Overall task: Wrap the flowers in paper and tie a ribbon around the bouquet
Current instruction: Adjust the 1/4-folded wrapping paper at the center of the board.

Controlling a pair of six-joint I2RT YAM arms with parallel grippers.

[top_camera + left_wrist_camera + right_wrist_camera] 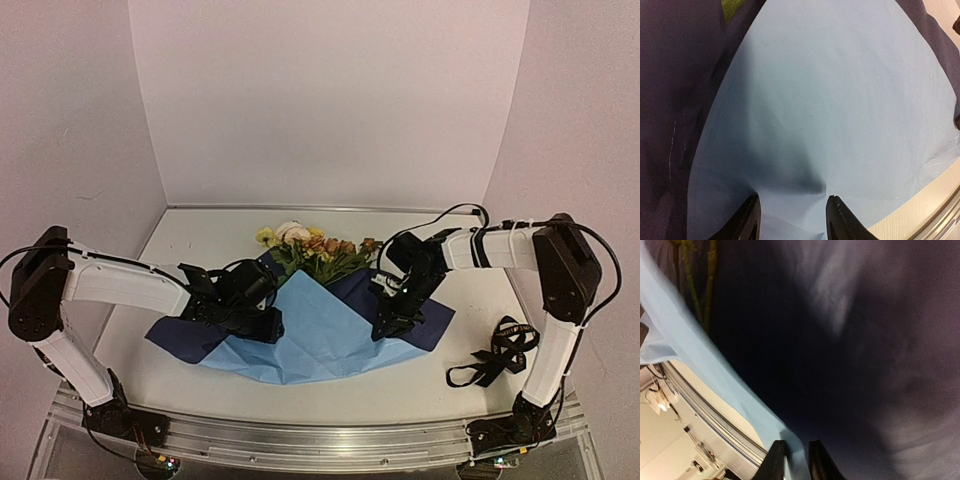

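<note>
The paper (322, 335) lies spread on the table, its light blue flap folded over the middle and dark navy showing at both sides. The flowers (315, 247) poke out at its far edge; their green stems (707, 287) rest on the navy face. My left gripper (267, 326) sits low on the left part of the blue flap, its jaws apart with the light blue paper (830, 100) bulging up between the fingertips (752, 205). My right gripper (796, 444) has closed on the paper's right edge, a thin blue fold between its fingers. The black ribbon (497, 352) lies loose at the right.
The table's metal front rail (320, 440) runs just below the paper. White walls close in the back and both sides. The right arm's cable (455, 212) loops above its wrist.
</note>
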